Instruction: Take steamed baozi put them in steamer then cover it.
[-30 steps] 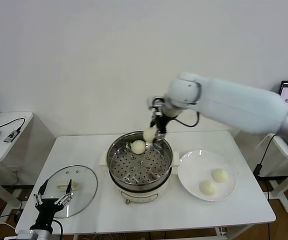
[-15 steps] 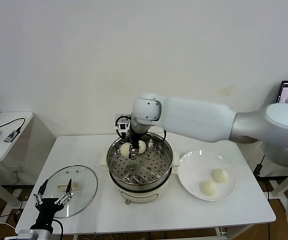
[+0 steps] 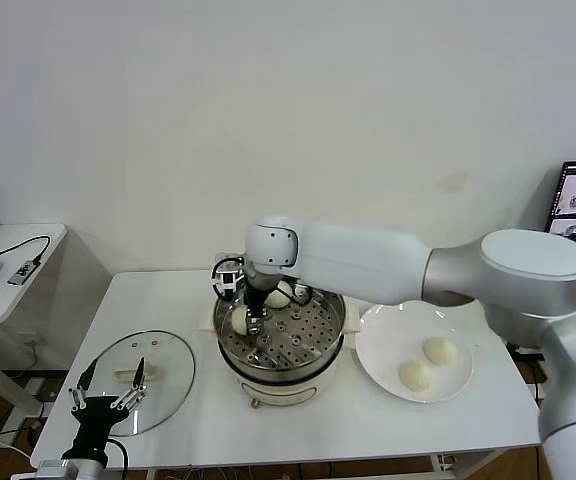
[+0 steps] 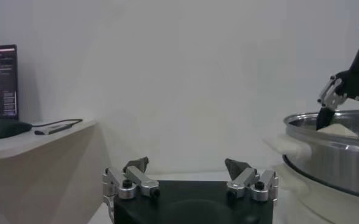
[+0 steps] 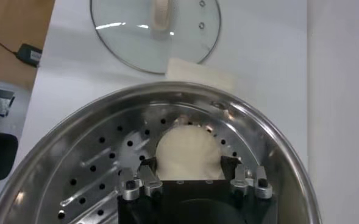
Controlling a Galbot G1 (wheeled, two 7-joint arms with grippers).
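Head view: right hand (image 3: 249, 322) is down inside the steamer (image 3: 280, 338), releasing a baozi (image 3: 238, 318) at the tray's left side; a second baozi (image 3: 278, 295) sits at the far rim. Right wrist view shows the bun (image 5: 187, 155) between the fingers, resting on or just above the perforated tray (image 5: 94, 176). Two more baozi (image 3: 427, 363) wait on the white plate (image 3: 378, 350) right of the steamer. Cover (image 3: 140, 369) lies flat on the tabletop (image 3: 368, 425) to the left. Left hand (image 3: 103, 402) is parked near it, fingers spread, empty. To do this well: set the bun fully down before releasing, open wide, lift straight up clear of the rim, leave space for two more.
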